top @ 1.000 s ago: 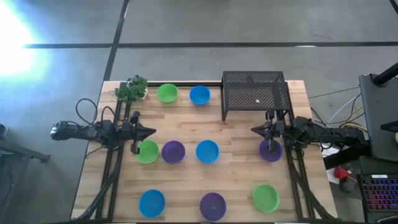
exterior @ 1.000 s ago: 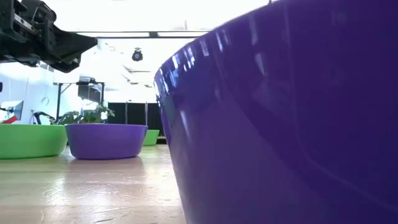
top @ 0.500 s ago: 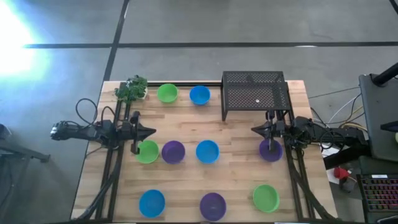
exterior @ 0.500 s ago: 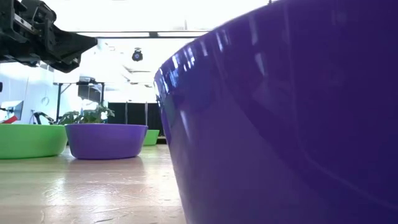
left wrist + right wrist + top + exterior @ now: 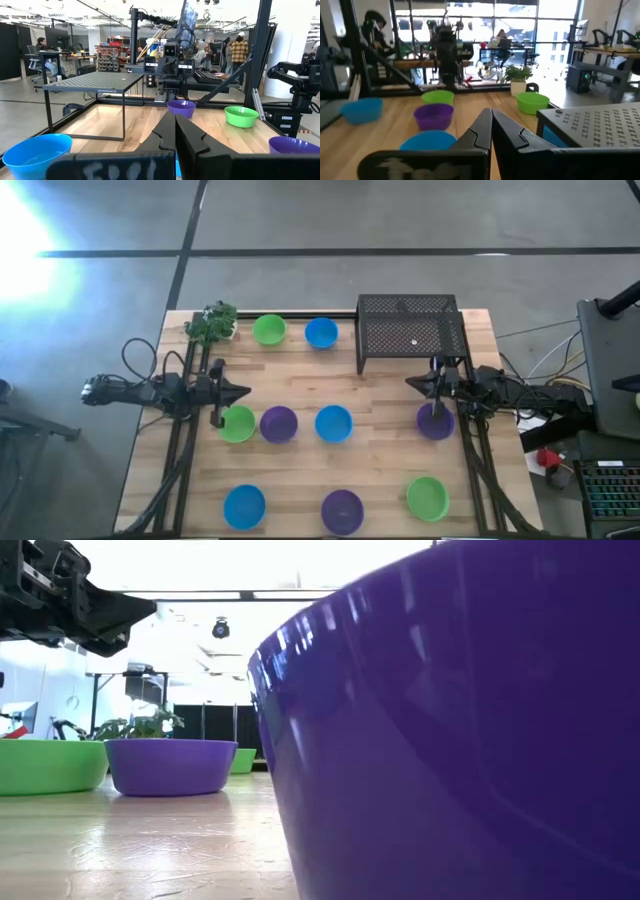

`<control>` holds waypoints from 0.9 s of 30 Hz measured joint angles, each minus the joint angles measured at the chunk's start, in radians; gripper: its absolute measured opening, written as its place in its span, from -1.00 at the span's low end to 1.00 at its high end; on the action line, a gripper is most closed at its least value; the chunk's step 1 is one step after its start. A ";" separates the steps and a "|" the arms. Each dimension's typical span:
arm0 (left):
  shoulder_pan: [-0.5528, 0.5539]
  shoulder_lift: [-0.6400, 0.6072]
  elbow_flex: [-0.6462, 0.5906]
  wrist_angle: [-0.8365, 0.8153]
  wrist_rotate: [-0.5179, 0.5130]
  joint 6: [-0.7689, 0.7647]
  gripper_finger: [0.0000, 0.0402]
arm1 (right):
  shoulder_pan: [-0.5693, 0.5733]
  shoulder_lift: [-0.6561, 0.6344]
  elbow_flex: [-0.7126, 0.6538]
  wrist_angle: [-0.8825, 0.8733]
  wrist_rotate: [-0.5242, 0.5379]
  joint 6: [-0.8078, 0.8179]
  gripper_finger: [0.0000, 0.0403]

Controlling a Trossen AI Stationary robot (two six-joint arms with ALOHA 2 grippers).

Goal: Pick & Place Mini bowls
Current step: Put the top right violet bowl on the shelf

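Nine mini bowls stand on their bases on the wooden table. In the high view a green bowl and a blue bowl are at the far edge. A green bowl, a purple bowl, a blue bowl and a purple bowl form the middle row. A blue bowl, a purple bowl and a green bowl line the near edge. My left gripper hovers shut just beyond the middle green bowl. My right gripper hovers shut beside the right-hand purple bowl.
A black mesh stand occupies the far right corner, and a small leafy plant the far left corner. In the low view the near purple bowl fills most of the picture. People sit and stand in the room beyond the table.
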 joint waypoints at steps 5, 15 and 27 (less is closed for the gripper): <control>0.000 0.000 0.000 0.000 0.000 0.000 -1.00 | 0.000 0.036 0.088 -0.113 0.059 0.129 -0.96; 0.000 0.000 0.000 -0.001 0.000 0.000 -1.00 | 0.000 0.270 0.354 -0.454 0.104 0.479 -0.96; 0.000 0.000 0.000 -0.003 0.000 0.000 -1.00 | 0.036 0.680 0.750 -1.070 0.095 0.735 -0.96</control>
